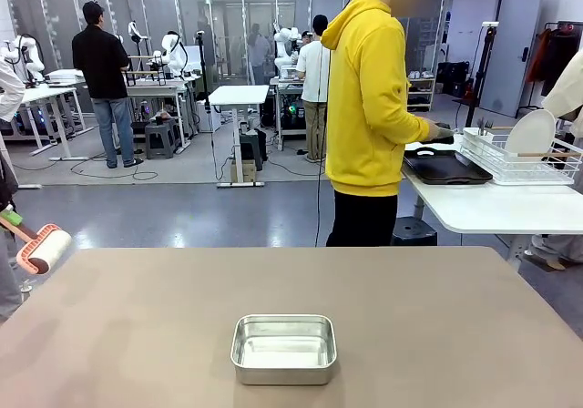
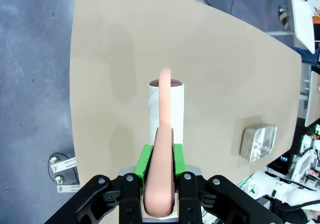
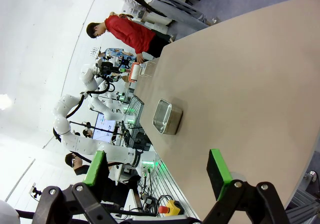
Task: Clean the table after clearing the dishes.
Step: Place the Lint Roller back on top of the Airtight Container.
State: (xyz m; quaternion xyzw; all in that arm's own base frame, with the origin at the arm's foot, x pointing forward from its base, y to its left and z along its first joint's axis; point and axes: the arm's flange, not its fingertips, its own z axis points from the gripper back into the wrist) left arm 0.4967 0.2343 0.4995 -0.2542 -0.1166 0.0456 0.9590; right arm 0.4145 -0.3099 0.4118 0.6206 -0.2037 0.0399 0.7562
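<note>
Steel pan [image 1: 283, 348] sits nearest us, low centre of the front view, on the taupe worktop [image 1: 437, 317]. At the frame's left edge our left end effector [image 2: 160, 176] is clenched on the pink handle of a white roller [image 1: 46, 248] — held above the worktop's left end. Our right end effector [image 3: 159, 170] hangs released, pads wide apart. Farther back, upper right, a person in a yellow hoodie [image 1: 369, 107] stands at a white table where a dark tray [image 1: 448, 168] and a plate [image 1: 530, 133] in a wire rack lie.

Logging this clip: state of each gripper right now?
Left gripper: shut on the pink roller handle.
Right gripper: open, holding nothing.
</note>
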